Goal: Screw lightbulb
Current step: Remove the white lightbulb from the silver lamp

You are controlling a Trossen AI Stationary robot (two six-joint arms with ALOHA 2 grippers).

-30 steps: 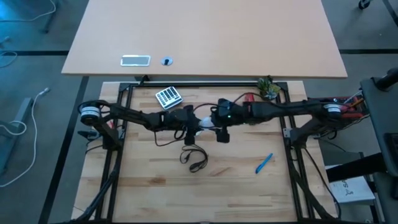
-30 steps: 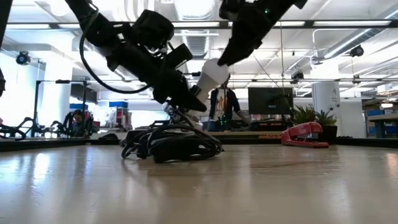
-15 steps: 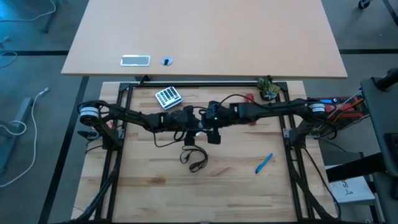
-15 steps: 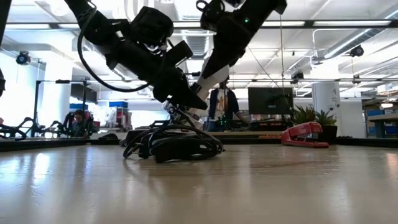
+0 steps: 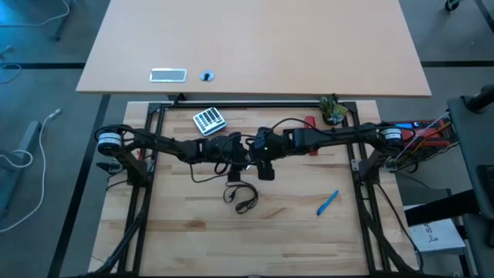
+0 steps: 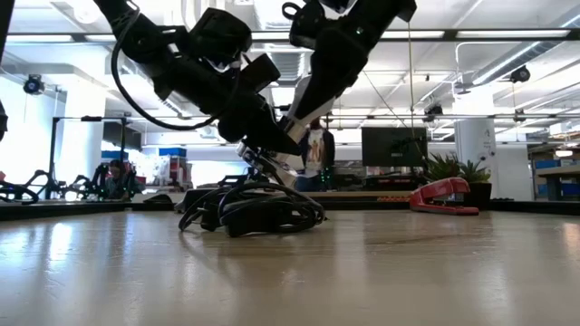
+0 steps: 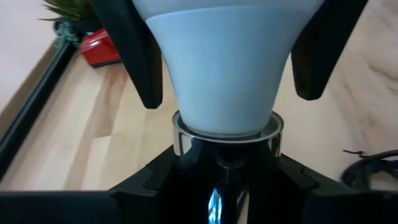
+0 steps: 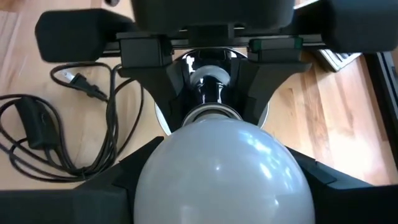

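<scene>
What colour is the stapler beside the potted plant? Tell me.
Red; the red stapler shows best in the low view.

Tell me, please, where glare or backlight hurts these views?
Low view: bright ceiling lights leave both arms as dark silhouettes. Left wrist view: the lightbulb fills the top centre of the frame, evenly lit, with a glint on the socket below. Right wrist view: soft highlights on the bulb.

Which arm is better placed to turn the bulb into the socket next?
The right. Its gripper is shut on the lightbulb, whose narrow end already sits at the silver socket. The left gripper grips that socket, so it should only brace it.
</scene>
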